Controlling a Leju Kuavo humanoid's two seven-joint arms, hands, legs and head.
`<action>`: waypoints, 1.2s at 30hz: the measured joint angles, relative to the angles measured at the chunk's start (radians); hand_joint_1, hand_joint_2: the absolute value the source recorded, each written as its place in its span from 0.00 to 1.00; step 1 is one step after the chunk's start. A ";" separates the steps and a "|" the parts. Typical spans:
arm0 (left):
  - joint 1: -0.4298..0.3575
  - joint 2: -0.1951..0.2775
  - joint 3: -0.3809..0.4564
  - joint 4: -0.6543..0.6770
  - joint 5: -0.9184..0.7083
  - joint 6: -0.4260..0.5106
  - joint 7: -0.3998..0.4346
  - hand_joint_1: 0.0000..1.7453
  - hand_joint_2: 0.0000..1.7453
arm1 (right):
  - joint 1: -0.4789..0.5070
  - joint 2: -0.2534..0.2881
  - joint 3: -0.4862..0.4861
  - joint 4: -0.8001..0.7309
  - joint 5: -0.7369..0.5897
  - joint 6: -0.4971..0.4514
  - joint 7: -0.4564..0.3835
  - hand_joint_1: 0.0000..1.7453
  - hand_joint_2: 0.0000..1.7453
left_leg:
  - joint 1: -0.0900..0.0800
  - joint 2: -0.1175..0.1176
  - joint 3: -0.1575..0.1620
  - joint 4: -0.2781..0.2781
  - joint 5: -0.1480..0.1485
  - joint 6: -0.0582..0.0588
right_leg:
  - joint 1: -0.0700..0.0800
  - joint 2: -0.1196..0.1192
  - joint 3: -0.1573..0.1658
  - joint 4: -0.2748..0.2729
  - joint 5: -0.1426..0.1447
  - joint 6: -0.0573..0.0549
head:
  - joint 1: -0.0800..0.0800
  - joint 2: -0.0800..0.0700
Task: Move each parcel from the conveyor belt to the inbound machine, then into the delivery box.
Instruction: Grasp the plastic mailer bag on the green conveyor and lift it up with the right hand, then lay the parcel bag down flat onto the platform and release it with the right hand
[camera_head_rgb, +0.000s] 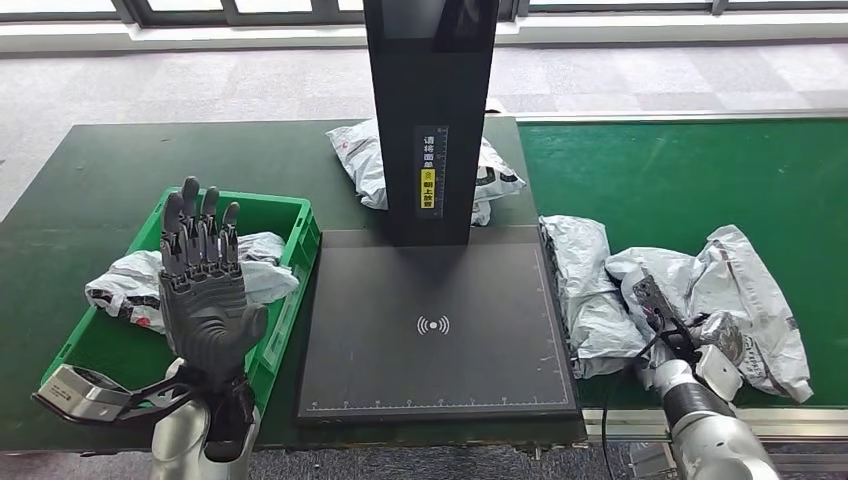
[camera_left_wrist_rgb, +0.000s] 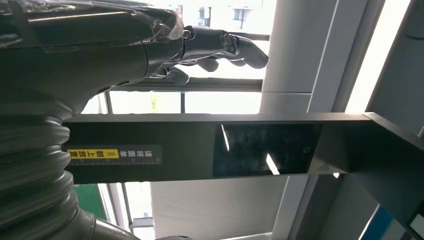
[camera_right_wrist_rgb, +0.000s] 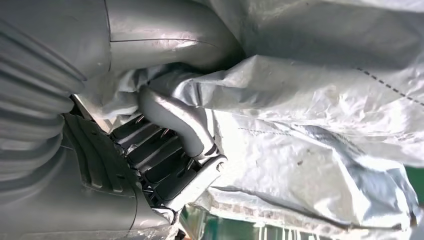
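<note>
Sitting on the dark green table (camera_head_rgb: 90, 180), on the robot's left, a green delivery box (camera_head_rgb: 288, 262) is holding one grey plastic parcel (camera_head_rgb: 258, 268), crumpled, with one end draping over the box's left wall. Beside the box, the inbound machine (camera_head_rgb: 432, 320) is lying as a flat black plate with a wireless symbol at its middle, and its black upright column (camera_head_rgb: 430, 110) is rising at the far edge, carrying a yellow label. Nothing is lying on the plate. Behind the column, one more white-grey parcel (camera_head_rgb: 362, 160) is resting on the table.

On the robot's right, the bright green conveyor belt (camera_head_rgb: 680, 180) is carrying three grey parcels bunched together: one long bag (camera_head_rgb: 585, 290) lying just beside the plate's edge, one middle bag (camera_head_rgb: 660, 275), and one larger bag (camera_head_rgb: 750, 300) at the outer side. That is making five parcels in all.

The left hand (camera_head_rgb: 203, 285) is hanging raised over the near part of the delivery box, fingers straight up and slightly apart, palm away from the camera, holding nothing. The right hand (camera_head_rgb: 668, 318) is pressing into the middle bag on the belt; in the right wrist view its thumb (camera_right_wrist_rgb: 175, 120) and dark fingers (camera_right_wrist_rgb: 155, 160) are closing on a fold of silver-grey plastic.
</note>
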 joint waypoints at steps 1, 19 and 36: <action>0.002 0.000 0.001 -0.004 -0.001 0.002 0.002 0.00 1.00 | -0.001 0.004 0.000 -0.002 -0.008 -0.031 -0.021 1.00 1.00 | 0.000 0.000 0.000 0.000 0.000 0.000 | 0.000 0.000 0.000 0.000 0.000 0.000 | 0.000 0.000; 0.004 0.000 0.006 -0.008 -0.017 0.014 0.020 0.00 1.00 | 0.139 0.299 0.004 -0.606 -0.276 -0.235 -0.614 1.00 1.00 | 0.001 0.000 -0.001 0.000 0.000 -0.001 | 0.001 0.000 -0.002 0.000 -0.001 -0.001 | 0.000 0.000; -0.004 0.000 0.012 0.045 -0.028 0.014 -0.008 0.00 1.00 | 0.306 0.417 0.354 -0.869 -0.492 -0.234 -0.628 1.00 1.00 | 0.001 0.002 -0.001 0.000 0.000 -0.001 | 0.001 0.002 -0.003 0.000 -0.001 -0.002 | 0.000 0.000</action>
